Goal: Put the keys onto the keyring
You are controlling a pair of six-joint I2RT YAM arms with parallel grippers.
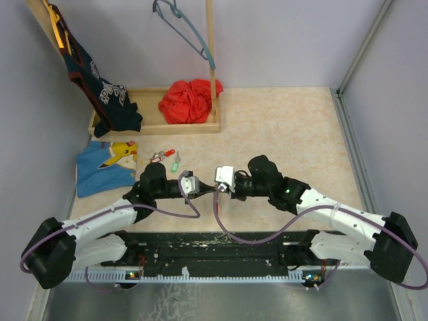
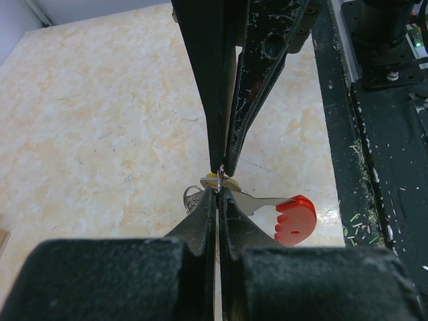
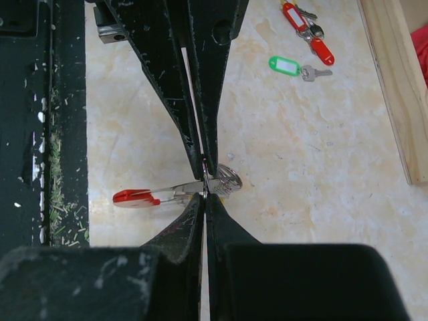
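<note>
Tip to tip above the table's middle, my left gripper (image 1: 200,188) (image 2: 219,191) and right gripper (image 1: 214,189) (image 3: 205,194) are both shut on the keyring (image 2: 219,179), a thin metal ring seen edge-on. A small coil of rings (image 3: 228,179) hangs with it. A flat key with a red head (image 2: 296,219) (image 3: 134,197) sticks out sideways from the ring, and something yellow (image 2: 213,178) shows behind the tips. Other keys lie loose on the table. One has a green tag (image 3: 286,65) (image 1: 175,164), and a bunch has red tags (image 3: 305,27) (image 1: 163,156).
A blue cloth with a yellow cartoon (image 1: 107,164) lies at the left. Behind it a wooden tray (image 1: 200,127) holds a red cloth (image 1: 188,100), and a dark shirt (image 1: 108,100) hangs over its left end. A hanger (image 1: 187,30) hangs on a wooden post. The black base rail (image 1: 214,244) runs along the near edge.
</note>
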